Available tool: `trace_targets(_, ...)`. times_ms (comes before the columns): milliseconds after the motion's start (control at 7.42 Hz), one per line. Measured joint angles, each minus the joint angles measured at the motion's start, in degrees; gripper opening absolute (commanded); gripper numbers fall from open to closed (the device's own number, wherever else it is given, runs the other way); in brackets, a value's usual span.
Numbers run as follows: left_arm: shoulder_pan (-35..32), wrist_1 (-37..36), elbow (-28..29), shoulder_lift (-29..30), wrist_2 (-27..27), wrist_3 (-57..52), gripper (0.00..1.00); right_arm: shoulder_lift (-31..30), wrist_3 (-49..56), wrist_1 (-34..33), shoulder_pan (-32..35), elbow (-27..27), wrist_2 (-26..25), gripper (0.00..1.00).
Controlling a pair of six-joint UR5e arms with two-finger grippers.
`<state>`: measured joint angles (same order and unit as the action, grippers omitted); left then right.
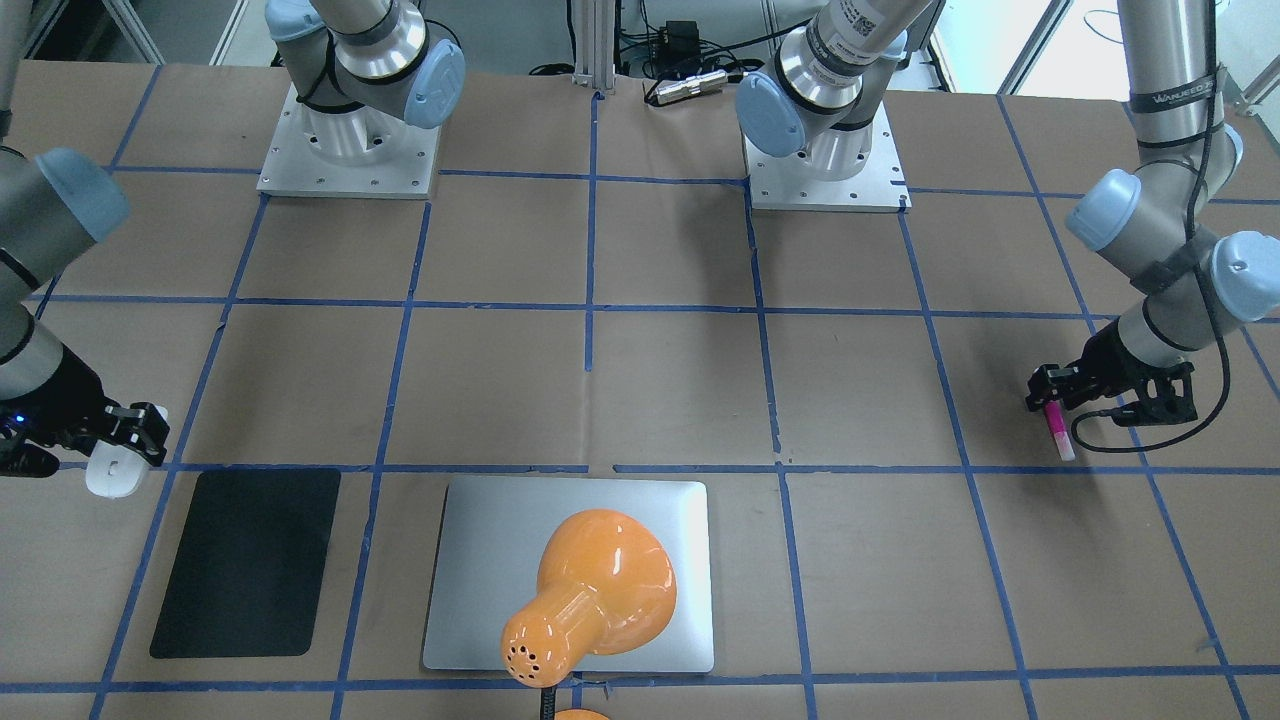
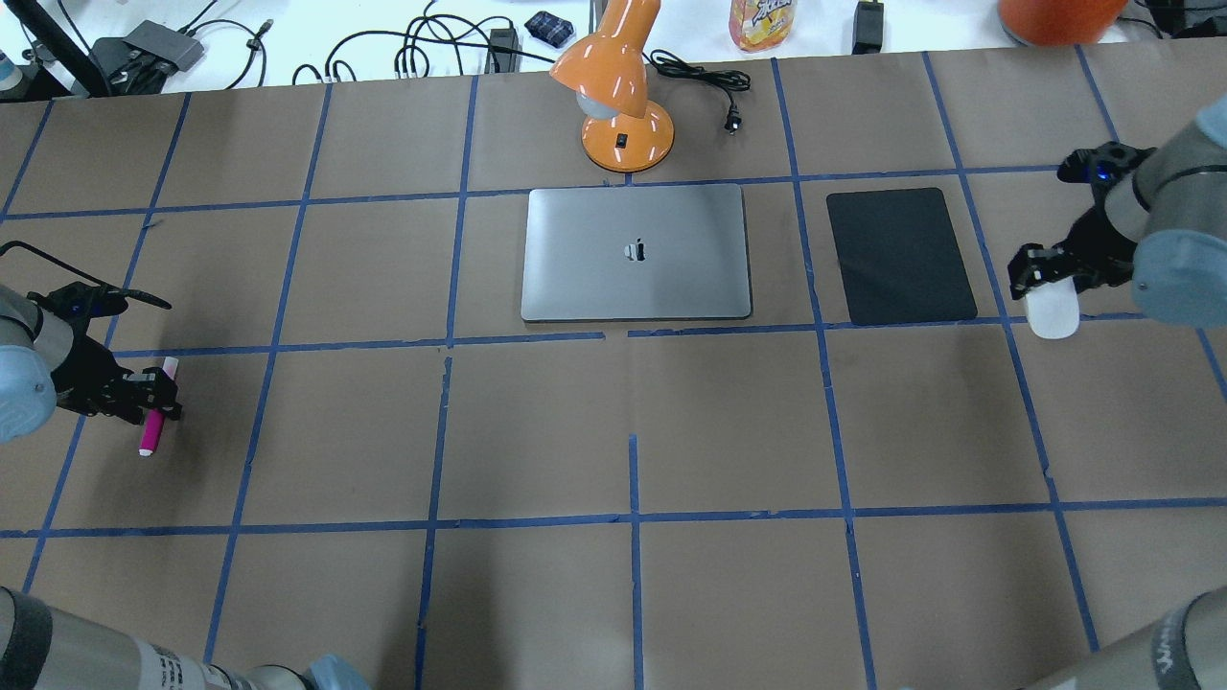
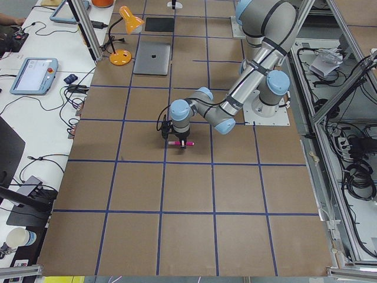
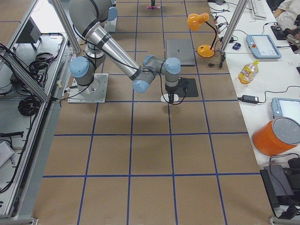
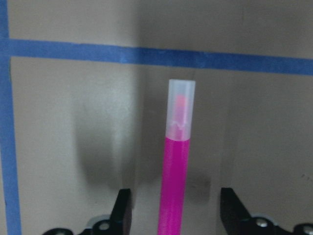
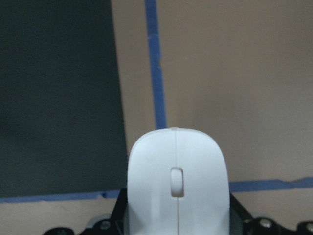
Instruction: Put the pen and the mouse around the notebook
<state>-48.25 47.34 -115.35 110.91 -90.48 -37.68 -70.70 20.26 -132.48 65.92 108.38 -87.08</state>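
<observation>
The magenta pen (image 5: 175, 166) with its pale cap lies at the table's left end, far from the notebook (image 2: 633, 287). My left gripper (image 5: 175, 196) is open and straddles the pen (image 2: 151, 433), with a gap on each side. The white mouse (image 6: 177, 161) is just right of the black mat (image 2: 899, 254). My right gripper (image 6: 177, 210) is shut on the mouse (image 2: 1052, 314), its fingers against the mouse's sides. The pen rests on the table, and the mouse is held above it. The silver notebook (image 1: 470, 560) lies closed at the middle of the far side.
An orange desk lamp (image 2: 618, 86) stands behind the notebook, and its head (image 1: 600, 590) hangs over it. Blue tape lines (image 2: 633, 517) grid the brown table. Cables and a bottle (image 2: 762, 21) lie beyond the far edge.
</observation>
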Motion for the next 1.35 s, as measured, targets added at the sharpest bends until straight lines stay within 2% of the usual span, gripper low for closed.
trace_targets(270, 0.01, 0.05, 0.09, 0.03, 0.08, 0.17, 0.0, 2.8, -9.98, -0.51, 7.34, -2.97, 0.03, 0.48)
trace_targets(674, -0.3, 0.25, 0.81, -0.84, -0.4, 1.18, 0.0, 9.01, -12.64, -0.47, 10.21, -8.14, 0.29, 0.49)
trace_targets(809, -1.51, 1.1, 2.18, -1.8, -1.34, 4.23, 0.0, 9.83, -12.62, -0.51, 10.89, -8.98, 0.32, 0.49)
trace_targets(1079, -6.97, 2.51, 4.65, -3.59, -2.41, 16.94, 0.0, 11.59, -12.18, -0.53, 11.51, -10.84, 0.33, 0.52)
trace_targets(1213, -10.83, 3.15, 4.97, -4.3, -2.45, 25.01, 0.0, 12.38, -11.33, -0.51, 11.56, -11.42, 0.32, 0.66)
trace_targets(1348, -14.86, 3.97, 4.89, -4.9, -2.29, 34.17, 0.0, 12.94, -10.47, -0.46, 11.58, -11.67, 0.28, 1.0)
